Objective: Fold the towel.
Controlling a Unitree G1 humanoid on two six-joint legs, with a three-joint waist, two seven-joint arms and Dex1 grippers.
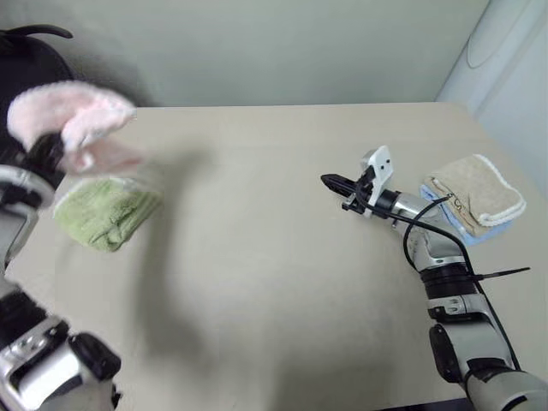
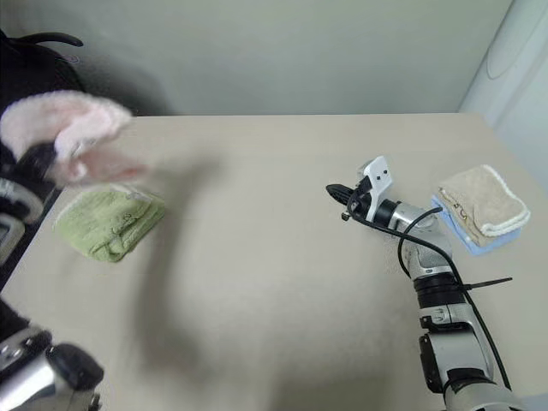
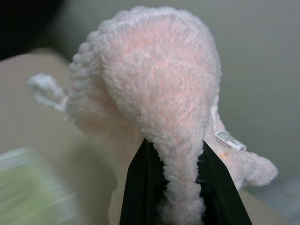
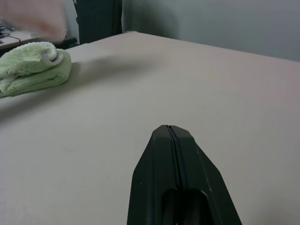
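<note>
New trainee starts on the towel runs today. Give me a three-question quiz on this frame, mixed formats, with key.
1. True or false: the pink towel lies flat on the table.
2. Multiple choice: which towel sits beside the left pincer? A) green towel B) beige towel C) none
3. Fill in: the right pincer is ____ and holds nothing.

Key: 1. False, it is bunched and lifted in the left pincer. 2. A. 3. shut.
</note>
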